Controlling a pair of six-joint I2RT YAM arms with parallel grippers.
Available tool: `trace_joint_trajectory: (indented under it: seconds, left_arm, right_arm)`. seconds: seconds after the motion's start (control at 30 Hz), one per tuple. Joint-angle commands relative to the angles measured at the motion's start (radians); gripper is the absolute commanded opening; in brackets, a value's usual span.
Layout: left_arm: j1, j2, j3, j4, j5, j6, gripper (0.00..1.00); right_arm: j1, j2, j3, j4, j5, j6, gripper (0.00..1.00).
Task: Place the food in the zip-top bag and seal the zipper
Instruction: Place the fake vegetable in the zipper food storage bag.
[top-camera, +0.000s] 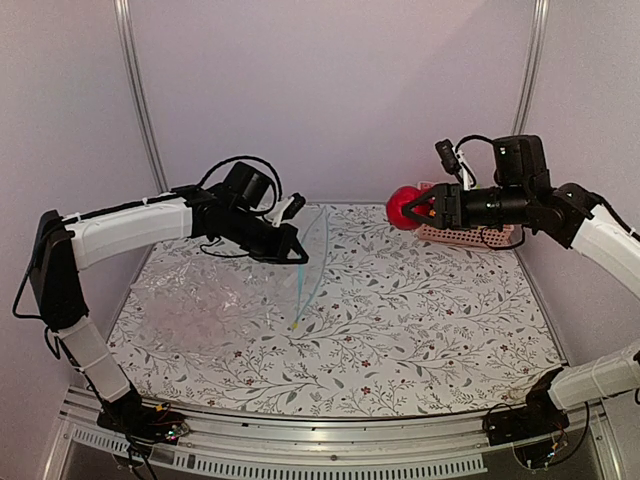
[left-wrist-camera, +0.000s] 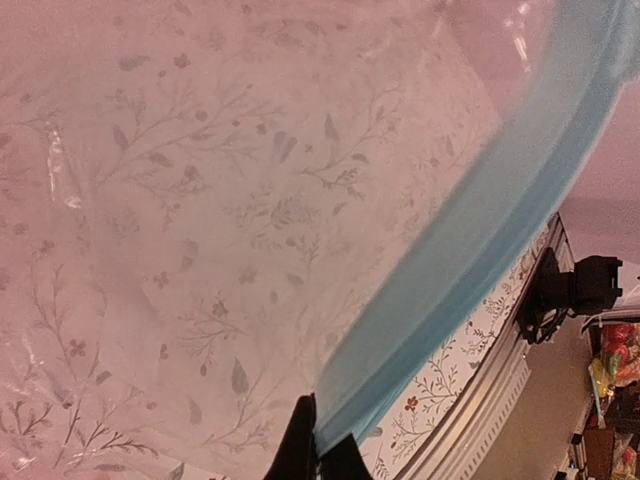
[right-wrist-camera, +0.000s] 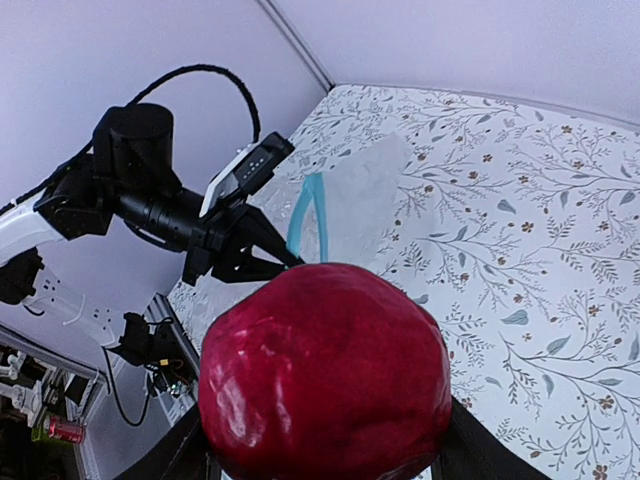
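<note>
top external: right gripper grips one fruit, left gripper pinches one zip-top bag

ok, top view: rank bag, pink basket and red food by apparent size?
1. zip-top bag, clearly largest.
2/3. pink basket and red food: unsure. Basket is mostly hidden; food is held up, nearer the camera.

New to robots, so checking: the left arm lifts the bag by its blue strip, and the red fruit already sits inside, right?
No. The red fruit is not inside the zip-top bag; the right gripper holds it in the air, as the top view shows. The left gripper does lift the blue strip.
</note>
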Motion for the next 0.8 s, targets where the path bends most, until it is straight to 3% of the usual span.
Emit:
trace_joint_trajectory:
  seconds: [0.0, 0.37, 0.77]
  left_arm:
    - [0.013, -0.014, 0.02, 0.008, 0.02, -0.011, 0.0]
    - [0.013, -0.012, 0.021, 0.005, 0.02, -0.011, 0.0]
    - [0.012, -0.021, 0.023, 0.004, 0.033, -0.014, 0.0]
  right_arm:
    - [0.1, 0.027, -0.055, 0.114, -0.097, 0.054, 0.62]
    - [0.293, 0.192, -0.031, 0.286, 0.012, 0.059, 0.62]
    - [0.313, 0.353, -0.019, 0.458, 0.115, 0.126, 0.62]
